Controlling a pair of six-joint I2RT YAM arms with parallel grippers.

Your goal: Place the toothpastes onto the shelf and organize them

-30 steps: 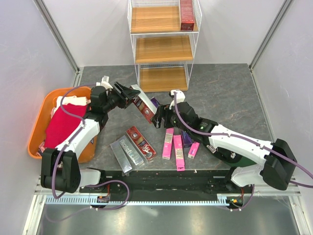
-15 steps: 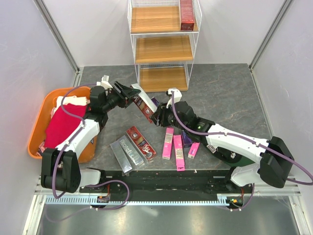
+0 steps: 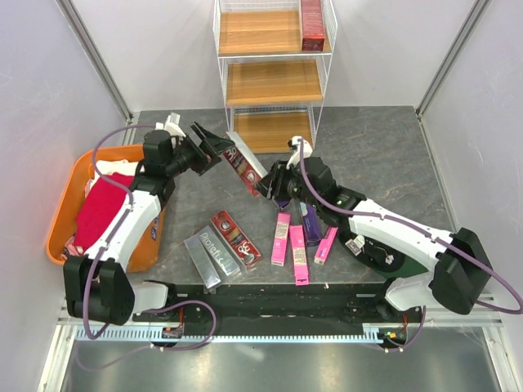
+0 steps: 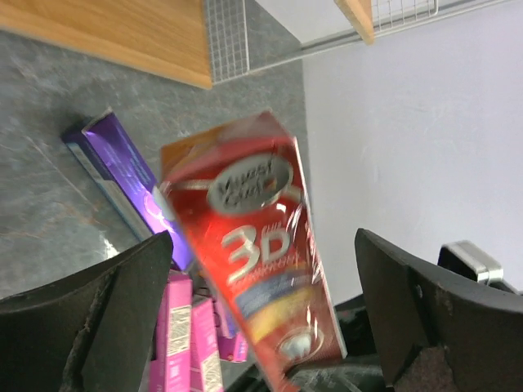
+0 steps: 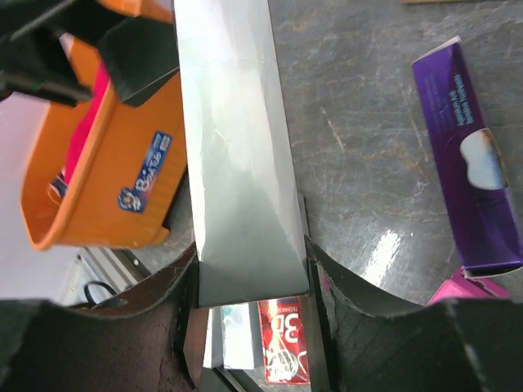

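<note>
**Red toothpaste box gripped by the right pincer, free between the left one's fingers**

From the top camera, the long red cardboard toothpaste box (image 3: 245,170) hangs slanted above the dark grey desk (image 3: 384,155). The right pincer (image 3: 268,181) is at its lower end and the left pincer (image 3: 216,150) at its upper end. From above it is hard to tell whether the left one touches the box.

The left wrist camera makes this plain. There the left pincer (image 4: 263,237) is spread wide, with a clear gap between each black finger (image 4: 106,310) and the box (image 4: 253,253). The right wrist camera shows the right pincer (image 5: 249,253) clamped on the box (image 5: 237,163). The face seen there reads silvery-grey, with the red print out of sight.

Beyond the left pincer stands the tall white wire shelf with wooden tiers (image 3: 274,82). One red box (image 3: 312,24) lies flat on its top tier, seen only from above.

Beneath the right pincer lies a purple box (image 5: 470,196). It is plain in both wrist views but partly covered by the arm from the top. Near it lie three bright pink boxes (image 3: 298,253).

Nearer the arm bases lie a second red box on the desk (image 3: 235,238) and silver-grey boxes (image 3: 211,257). The right wrist view cuts that red box to a sliver.

Behind the left pincer sits an orange plastic tub (image 3: 61,220) holding a red cloth (image 3: 98,208).
</note>
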